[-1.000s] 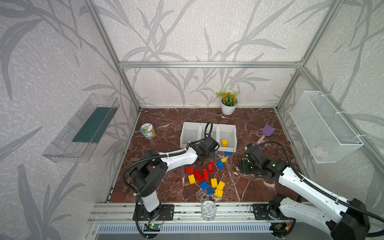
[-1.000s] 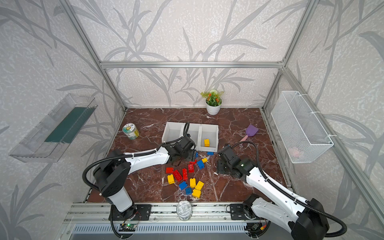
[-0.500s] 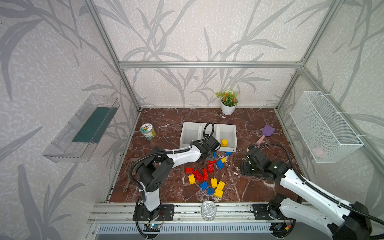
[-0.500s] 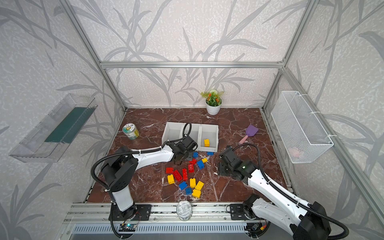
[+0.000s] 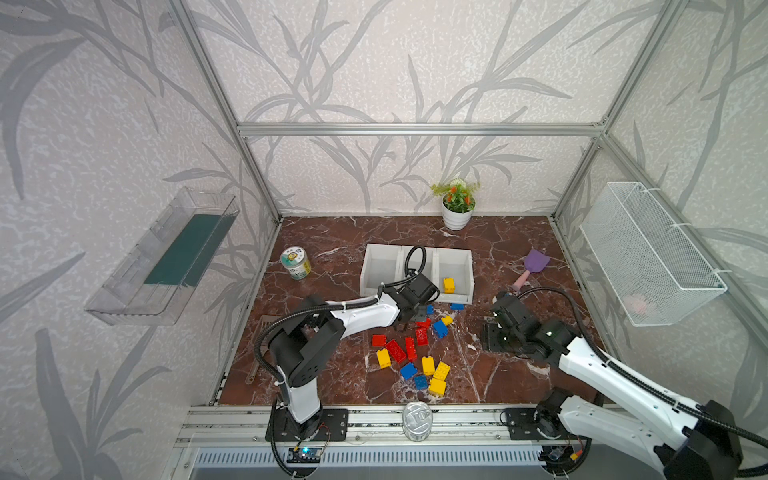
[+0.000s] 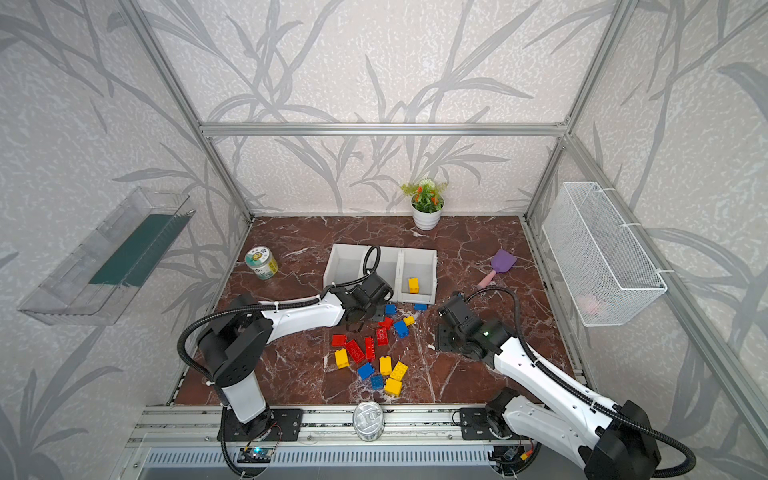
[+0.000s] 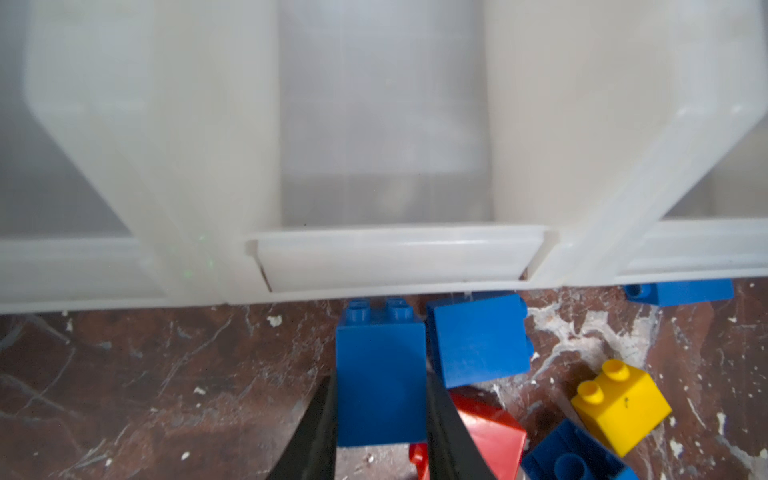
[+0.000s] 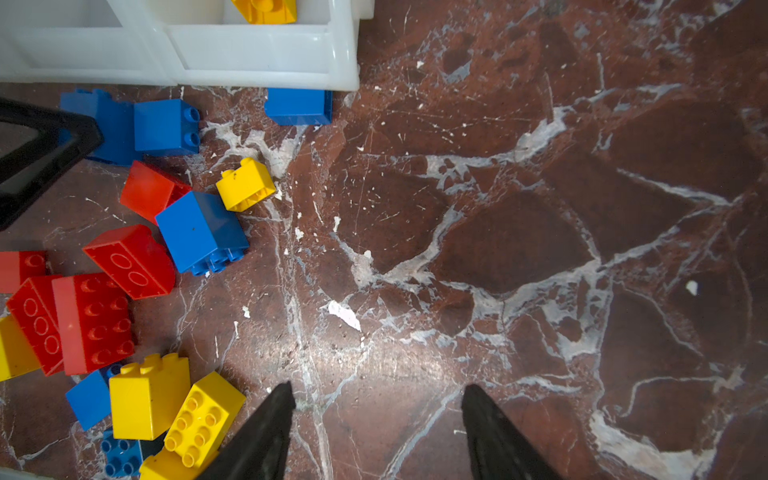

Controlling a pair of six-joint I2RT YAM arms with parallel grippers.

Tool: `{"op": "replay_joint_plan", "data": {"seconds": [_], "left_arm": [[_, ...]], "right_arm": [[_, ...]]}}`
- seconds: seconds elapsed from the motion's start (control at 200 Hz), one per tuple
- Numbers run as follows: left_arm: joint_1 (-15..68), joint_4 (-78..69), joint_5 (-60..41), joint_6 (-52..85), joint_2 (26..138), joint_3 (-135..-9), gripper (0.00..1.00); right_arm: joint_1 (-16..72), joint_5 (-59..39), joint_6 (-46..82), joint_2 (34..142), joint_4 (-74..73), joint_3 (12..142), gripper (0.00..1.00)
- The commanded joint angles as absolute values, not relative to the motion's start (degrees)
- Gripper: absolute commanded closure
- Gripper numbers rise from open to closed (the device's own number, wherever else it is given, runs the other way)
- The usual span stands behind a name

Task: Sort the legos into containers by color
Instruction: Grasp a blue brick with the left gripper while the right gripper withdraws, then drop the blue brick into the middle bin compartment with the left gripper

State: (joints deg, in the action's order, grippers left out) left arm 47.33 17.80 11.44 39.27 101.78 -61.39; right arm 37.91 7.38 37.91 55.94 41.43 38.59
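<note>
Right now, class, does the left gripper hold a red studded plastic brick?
No, the left gripper clamps a blue studded plastic brick.

Left wrist view: containers (image 7: 390, 257) out of focus, upper walls cut by frame edge. Lower flanks of blue brick (image 7: 380, 365) covered by fingers of left gripper (image 7: 380, 384). Behind them, red brick (image 7: 486, 428) half hidden.

Right wrist view: yellow brick (image 8: 266, 8) clipped by edge. Finger bases of right gripper (image 8: 376, 395) out of frame.

Both top views: blue brick hidden under left gripper. In wire basket (image 5: 665, 232), pink item (image 5: 638, 303) too blurred to identify.
</note>
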Motion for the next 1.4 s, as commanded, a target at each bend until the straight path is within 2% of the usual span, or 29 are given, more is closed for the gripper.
{"op": "replay_joint_plan", "data": {"seconds": [0.0, 0.165, 0.39, 0.79, 0.915, 0.995, 1.065, 1.2, 1.395], "left_arm": [[48.06, 21.24, 9.39, 41.13, 98.75, -57.93, 0.74], [48.43, 21.84, 8.18, 39.60, 93.95, -57.19, 0.74], [48.18, 21.80, 9.07, 34.33, 92.11, -62.93, 0.74], [40.35, 24.74, 7.56, 27.16, 106.25, -83.23, 0.70], [39.25, 25.58, 6.92, 26.90, 109.12, -85.91, 0.63], [38.94, 25.16, 6.27, 27.03, 109.53, -86.01, 0.49], [38.89, 24.41, 5.37, 26.93, 109.39, -85.66, 0.42], [38.91, 23.94, 4.75, 26.98, 108.43, -84.68, 0.39], [38.95, 24.23, 3.00, 27.57, 104.25, -81.35, 0.38]], "right_arm": [[38.23, 7.03, 38.27, 56.40, 41.96, 38.56, 0.35], [38.26, 7.20, 38.23, 56.99, 41.87, 39.06, 0.35], [38.28, 6.99, 38.05, 57.89, 41.89, 40.18, 0.35], [38.25, 7.67, 37.97, 56.29, 43.73, 40.85, 0.35], [38.23, 7.65, 38.03, 56.03, 44.05, 40.79, 0.35], [38.23, 7.64, 38.05, 55.99, 44.11, 40.83, 0.35], [38.23, 7.65, 38.06, 56.07, 44.04, 40.92, 0.35], [38.25, 7.54, 38.05, 56.25, 44.06, 41.17, 0.34], [38.23, 7.85, 38.22, 55.29, 44.52, 40.74, 0.34]]}}
